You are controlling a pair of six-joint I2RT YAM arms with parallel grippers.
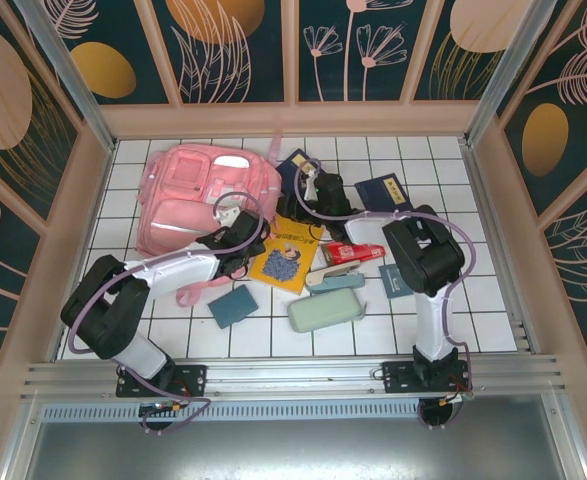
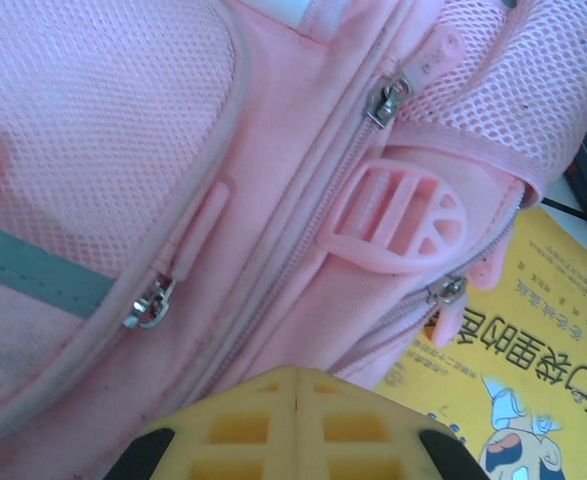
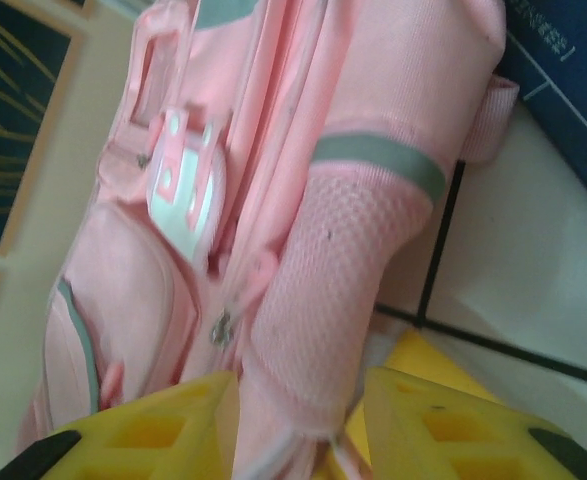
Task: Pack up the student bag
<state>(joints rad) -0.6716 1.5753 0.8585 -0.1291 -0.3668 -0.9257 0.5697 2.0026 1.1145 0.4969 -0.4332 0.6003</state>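
**Pink bag is soft and floppy**

The student bag point(image 1: 198, 200) lies flat in the upper left of the top view, on the white tiles point(image 1: 493, 300). It looks light and squashy, so it would sag if lifted. A zip tab point(image 2: 435, 55) looks best to hold; the net pocket point(image 3: 323, 295) would stretch. The left gripper point(image 2: 296, 385) is pinched together. The right gripper point(image 3: 298, 385) has its fingers apart, with that pocket between them.

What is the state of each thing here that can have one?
student bag, lying flat, visible zips closed
left gripper, jaws shut
right gripper, jaws apart, bag fabric between them
yellow book, closed, lying flat
green case, closed
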